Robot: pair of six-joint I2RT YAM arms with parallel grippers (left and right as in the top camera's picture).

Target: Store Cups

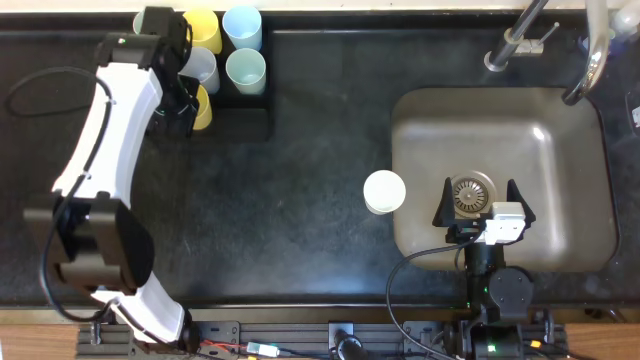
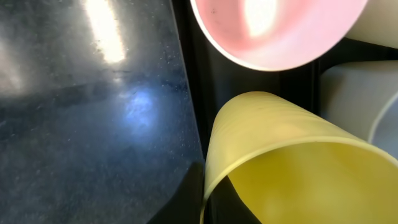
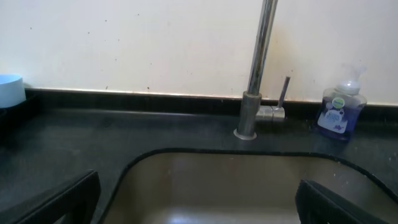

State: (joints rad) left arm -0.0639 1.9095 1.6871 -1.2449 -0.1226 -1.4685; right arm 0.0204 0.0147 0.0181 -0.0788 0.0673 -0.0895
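- Top view: left gripper (image 1: 188, 104) is up at the rack (image 1: 245, 122), w/ the yellow cup (image 1: 203, 106) right at its jaws. More cups stand in the rack just beyond them. White cup (image 1: 384, 191) stands on the counter (image 1: 300, 220), well apart from those jaws and near the right gripper (image 1: 479, 192). That one hangs over the sink (image 1: 560, 130), jaws spread, nothing between them.
- Left wrist view: yellow cup (image 2: 292, 162) is tilted, its wall running between my left gripper's (image 2: 208, 200) jaws, one jaw outside and one inside. I read that as clenched on the wall. Pink cup (image 2: 273, 31) sits just ahead of the jaws, a pale cup (image 2: 354, 99) beside it, and the rack's dark edge (image 2: 199, 81) below.
- How I'd do this step, imo: level the cup before lowering and aim short of the pink one. Go down slow and let go only once the base seats; a tilted drop could knock the neighbours.
- Right wrist view: right gripper (image 3: 199, 208) is wide apart, empty. Faucet (image 3: 258, 74) and soap bottle (image 3: 339, 112) are far ahead of its jaws. White cup is prob its next job.
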